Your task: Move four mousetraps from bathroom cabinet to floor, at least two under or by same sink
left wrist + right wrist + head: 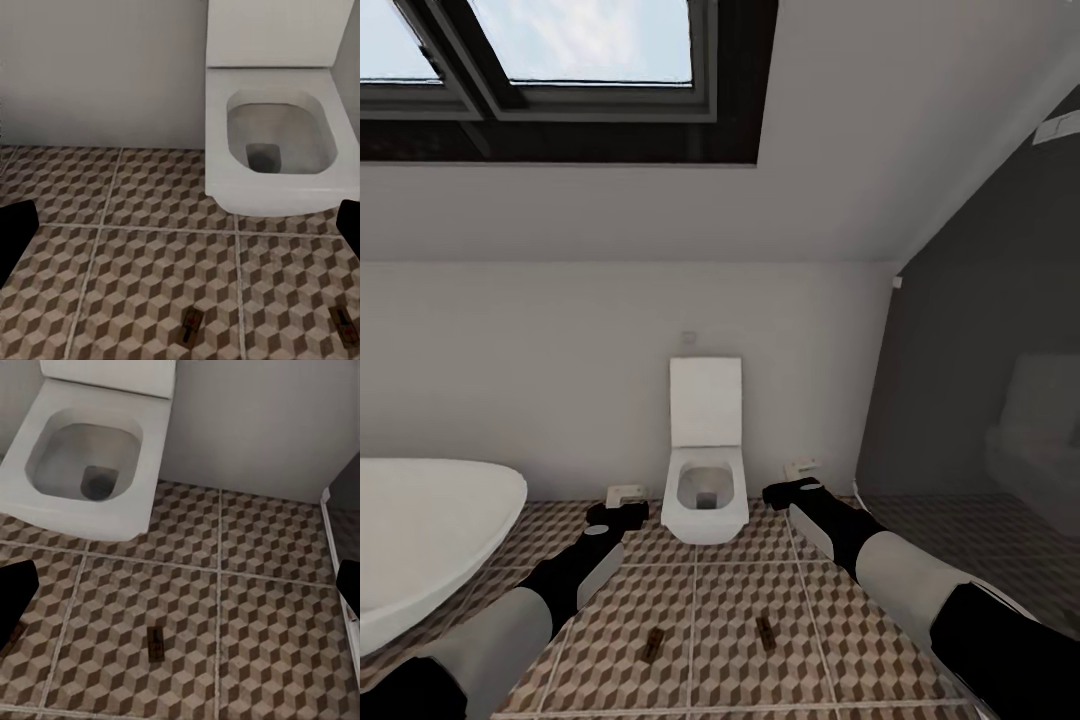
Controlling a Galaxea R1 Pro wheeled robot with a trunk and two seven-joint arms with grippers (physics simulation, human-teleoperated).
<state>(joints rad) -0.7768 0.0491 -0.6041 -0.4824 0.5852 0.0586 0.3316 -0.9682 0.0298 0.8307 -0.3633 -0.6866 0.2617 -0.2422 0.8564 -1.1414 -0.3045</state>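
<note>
Two mousetraps lie flat on the cube-patterned bathroom floor (700,610) in front of the toilet: one (656,645) on the left, one (764,630) on the right. The left wrist view has both, one (190,325) and the other (343,325); the right wrist view has both mousetraps (156,643). My left gripper (622,508) hangs open above the tiles, its dark fingers (15,240) spread wide with nothing between them. My right gripper (795,485) is open too, fingers (13,592) far apart and empty. The cabinet and the sink are out of view.
A white toilet (705,470) with its lid up stands against the back wall between my two arms. The big white tub (420,540) fills the left side. A dark grey wall (980,400) closes the right. A skylight (560,60) is overhead.
</note>
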